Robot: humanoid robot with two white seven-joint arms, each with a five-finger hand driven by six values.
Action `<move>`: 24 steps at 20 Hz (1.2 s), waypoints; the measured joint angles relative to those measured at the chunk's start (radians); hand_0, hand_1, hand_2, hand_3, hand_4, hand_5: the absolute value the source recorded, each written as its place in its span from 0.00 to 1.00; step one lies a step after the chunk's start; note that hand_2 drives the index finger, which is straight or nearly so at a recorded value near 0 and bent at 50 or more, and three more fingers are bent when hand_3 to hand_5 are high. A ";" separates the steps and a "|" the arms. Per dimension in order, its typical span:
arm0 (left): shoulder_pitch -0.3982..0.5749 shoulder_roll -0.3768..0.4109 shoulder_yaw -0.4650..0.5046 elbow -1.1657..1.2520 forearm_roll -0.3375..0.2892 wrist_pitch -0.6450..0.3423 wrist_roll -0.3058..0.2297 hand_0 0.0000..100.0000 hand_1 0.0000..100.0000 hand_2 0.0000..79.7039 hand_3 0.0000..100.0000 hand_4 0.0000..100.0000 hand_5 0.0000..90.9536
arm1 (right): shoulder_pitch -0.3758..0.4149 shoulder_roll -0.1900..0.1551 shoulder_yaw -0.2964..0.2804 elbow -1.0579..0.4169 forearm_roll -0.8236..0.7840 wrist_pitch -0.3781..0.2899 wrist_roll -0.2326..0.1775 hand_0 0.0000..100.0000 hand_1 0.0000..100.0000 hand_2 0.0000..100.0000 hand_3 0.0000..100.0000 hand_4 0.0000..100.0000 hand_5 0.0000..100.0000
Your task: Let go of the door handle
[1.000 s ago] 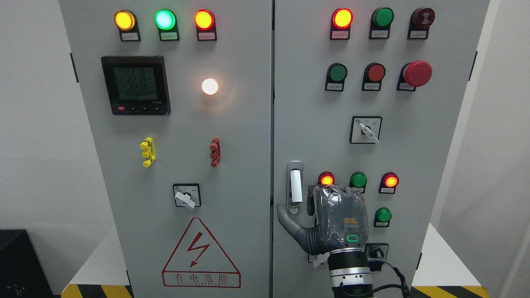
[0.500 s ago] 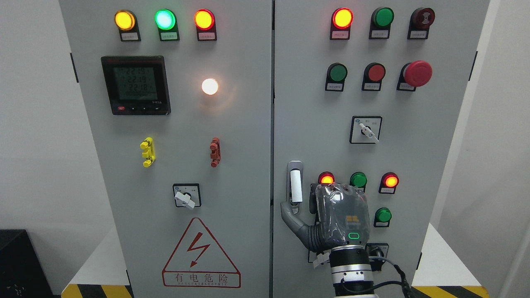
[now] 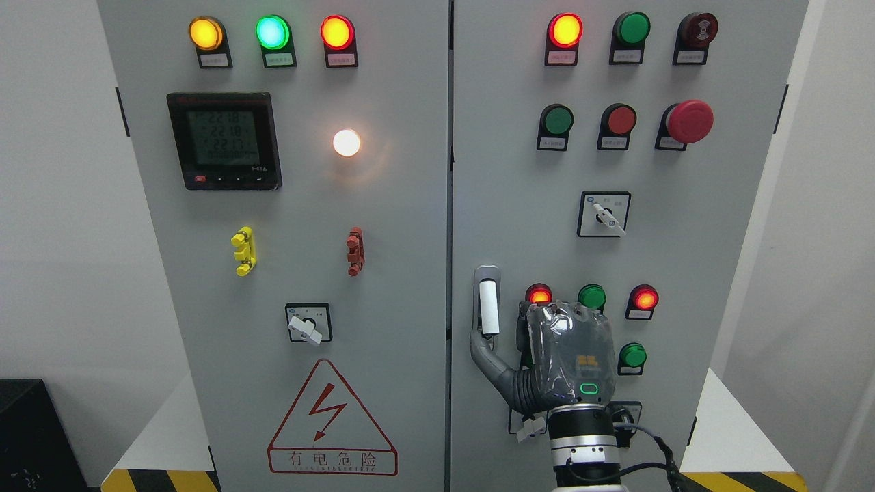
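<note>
The right hand (image 3: 557,359) is up against the right-hand door (image 3: 519,171) of a grey electrical cabinet, its arm coming in from the bottom edge right of the middle. The back of the hand faces the camera, wrapped in clear plastic, with a small green light near the wrist. Its thumb (image 3: 487,355) sticks out to the left, with the tip just under the lower end of the door handle (image 3: 487,304). The handle is a white upright bar in a metal surround, near the left edge of that door. The other fingers point up towards the panel, and from here I can't tell whether they are curled or straight; nothing looks gripped, and whether the thumb actually touches the handle is hard to say. Just above the knuckles sit a lit red lamp (image 3: 539,294) and a green lamp (image 3: 591,296). The left arm does not show.
</note>
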 measured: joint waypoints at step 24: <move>0.000 0.000 0.000 0.000 0.000 0.000 0.000 0.00 0.00 0.03 0.09 0.01 0.00 | 0.002 0.000 -0.039 -0.010 -0.003 0.002 -0.010 0.33 0.31 0.87 1.00 1.00 0.97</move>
